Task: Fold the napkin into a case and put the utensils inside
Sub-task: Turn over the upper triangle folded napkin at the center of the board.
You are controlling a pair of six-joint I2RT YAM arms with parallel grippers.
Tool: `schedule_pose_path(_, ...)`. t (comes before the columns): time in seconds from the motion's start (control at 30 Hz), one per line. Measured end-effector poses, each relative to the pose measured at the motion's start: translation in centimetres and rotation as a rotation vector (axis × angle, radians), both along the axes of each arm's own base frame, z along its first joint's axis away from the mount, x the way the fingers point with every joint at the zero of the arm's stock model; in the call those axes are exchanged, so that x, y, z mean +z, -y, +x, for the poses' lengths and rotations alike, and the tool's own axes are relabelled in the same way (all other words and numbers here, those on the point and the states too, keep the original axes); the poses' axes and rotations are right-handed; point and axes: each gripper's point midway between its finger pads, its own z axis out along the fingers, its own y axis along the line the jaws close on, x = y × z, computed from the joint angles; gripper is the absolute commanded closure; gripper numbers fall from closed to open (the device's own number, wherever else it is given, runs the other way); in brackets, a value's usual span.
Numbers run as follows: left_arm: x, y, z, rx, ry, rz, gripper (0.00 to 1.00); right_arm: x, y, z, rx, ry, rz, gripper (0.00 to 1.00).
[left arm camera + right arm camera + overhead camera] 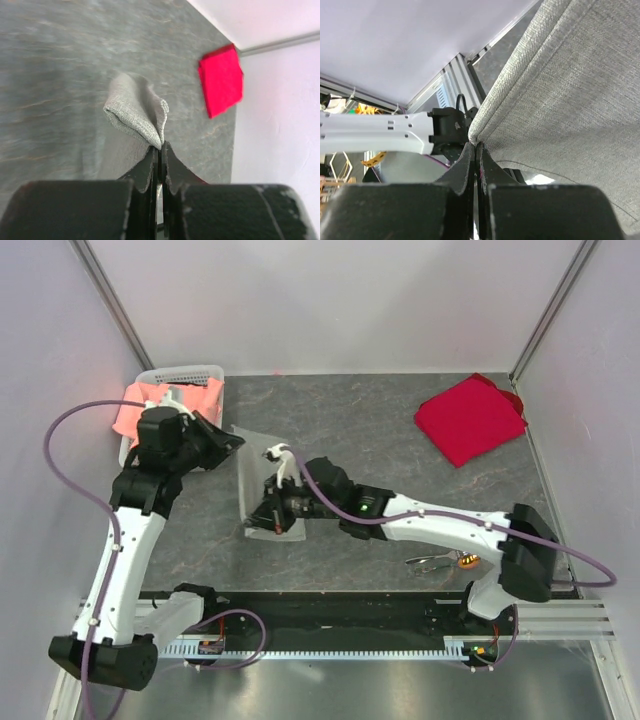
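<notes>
The napkin (258, 475) is sitting at about 9 o'clock from the table's middle, stretched as a grey-green sheet between the two arms. It is showing a fine woven texture and a stitched hem along the edge in the right wrist view. In the left wrist view its corner is bunching into a soft rolled fold just beyond the fingertips. Judging by that droop, it is thin, light and limp, and it is likely to sag wherever it is not being held, so taking it at corners or along the hem and keeping it lightly taut looks like the surest way to get a clean crease. The weave seems to be giving the pads decent grip, not sliding. The left gripper (236, 444) is pinching the cloth's far corner at 12 o'clock of the sheet, jaws pressed together with fabric between them. The right gripper (276, 512) is clamping the near edge at 6 o'clock in the same closed way. No narrow packet is taking shape yet, so the folding is judged to be at an early stage. The utensils (441, 561) are lying at about 4 o'clock near the right arm's base, well apart from the napkin and untouched. Further out, a red cloth (470, 418) is resting at 2 o'clock, and a white basket (190, 371) holding a salmon-orange cloth (140, 402) is standing at 10 o'clock on the table (380, 455).
</notes>
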Motion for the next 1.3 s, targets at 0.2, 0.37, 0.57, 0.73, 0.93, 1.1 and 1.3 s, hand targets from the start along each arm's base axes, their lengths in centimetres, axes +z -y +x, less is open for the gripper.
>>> schedule_pose_path(0.2,-0.7,-6.5,-1.9,0.141,-0.064,0.053,0.98,-0.3,-6.9,-1.9,0.090,-0.007,-0.007,1.00)
schedule_pose_path(0.37,0.2,-8.4,-3.3,0.171,-0.080,0.104,0.98,-0.1,-8.9,-3.0,0.139,-0.022,0.036,1.00)
schedule_pose_path(0.57,-4.2,-5.1,-3.2,0.043,-0.146,0.110,0.98,-3.1,-6.0,-3.6,0.156,-0.102,0.108,1.00)
schedule_pose_path(0.73,-12.9,1.9,-2.3,-0.157,-0.344,0.199,0.98,-12.4,-0.3,-2.8,0.118,-0.261,0.027,1.00)
schedule_pose_path(0.93,-19.6,6.4,-1.7,-0.233,-0.468,0.297,0.98,-17.7,4.7,-2.9,0.077,-0.342,-0.034,1.00)
schedule_pose_path(1.1,-21.8,9.1,-1.3,-0.269,-0.471,0.315,0.96,-18.3,6.6,-2.8,0.048,-0.351,-0.031,0.95)
schedule_pose_path(1.3,-22.9,11.4,-0.4,-0.300,-0.439,0.316,0.56,-19.5,8.9,-2.9,-0.014,-0.409,-0.072,0.55)
